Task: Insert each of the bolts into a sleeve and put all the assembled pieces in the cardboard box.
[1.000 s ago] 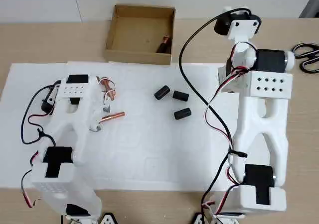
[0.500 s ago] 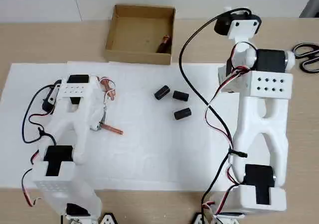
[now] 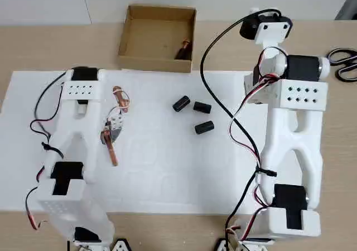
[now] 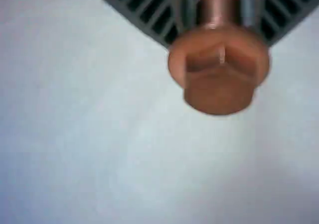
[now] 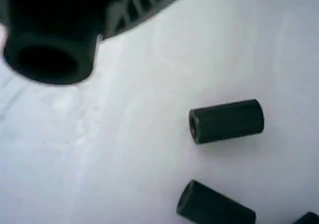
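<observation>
- Copper in colour, a bolt is pinched by its shank in the left hand, toward the left edge of the surface. In the left wrist view its hex head is seen end-on, just past the ribbed fingers.
- A second bolt is laid on the white sheet, just beyond the held one toward the far edge and apart from it.
- A black sleeve is clamped in the right hand, with its bore turned to the wrist camera.
- Three loose sleeves are laid on their sides in a cluster near the middle of the surface, none touching another.
- The box is set at the far edge, left of the middle. One assembled piece is lodged against its right wall.
- Scissors are placed at the right edge.
</observation>
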Action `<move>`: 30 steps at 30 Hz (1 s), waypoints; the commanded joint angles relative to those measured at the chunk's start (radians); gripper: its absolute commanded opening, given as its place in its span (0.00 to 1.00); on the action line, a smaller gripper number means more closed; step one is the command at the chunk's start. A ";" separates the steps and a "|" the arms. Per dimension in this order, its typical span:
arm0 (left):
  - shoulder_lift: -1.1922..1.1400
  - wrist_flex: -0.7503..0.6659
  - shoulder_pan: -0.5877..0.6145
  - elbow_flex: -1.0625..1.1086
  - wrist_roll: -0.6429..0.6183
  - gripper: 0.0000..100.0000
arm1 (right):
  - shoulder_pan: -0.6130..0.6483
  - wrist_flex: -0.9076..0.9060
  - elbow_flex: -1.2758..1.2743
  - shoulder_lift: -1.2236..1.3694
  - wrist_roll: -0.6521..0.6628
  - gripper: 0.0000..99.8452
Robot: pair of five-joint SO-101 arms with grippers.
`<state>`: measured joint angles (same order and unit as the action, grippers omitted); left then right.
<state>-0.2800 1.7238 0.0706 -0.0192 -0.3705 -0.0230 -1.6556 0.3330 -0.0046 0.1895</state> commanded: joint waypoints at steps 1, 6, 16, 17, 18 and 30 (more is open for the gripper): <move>0.000 0.026 -0.006 -0.045 0.201 0.01 | 0.004 -0.004 0.046 -0.064 0.002 0.01; -0.051 0.023 -0.002 -0.048 0.247 0.01 | 0.002 -0.005 0.046 -0.064 0.002 0.01; -0.075 0.026 0.037 -0.053 0.087 0.01 | 0.005 -0.004 0.046 -0.064 0.002 0.01; -0.074 0.026 0.031 -0.053 0.086 0.01 | 0.005 -0.002 0.046 -0.064 0.002 0.01; -0.074 0.026 0.031 -0.053 0.084 0.01 | 0.005 -0.001 0.046 -0.064 0.002 0.01; -0.081 -0.017 0.169 -0.056 0.097 0.01 | 0.004 0.002 0.046 -0.064 0.002 0.01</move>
<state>-0.3721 1.7223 0.1979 -0.0192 -0.2816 -0.0230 -1.6556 0.3330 -0.0046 0.1895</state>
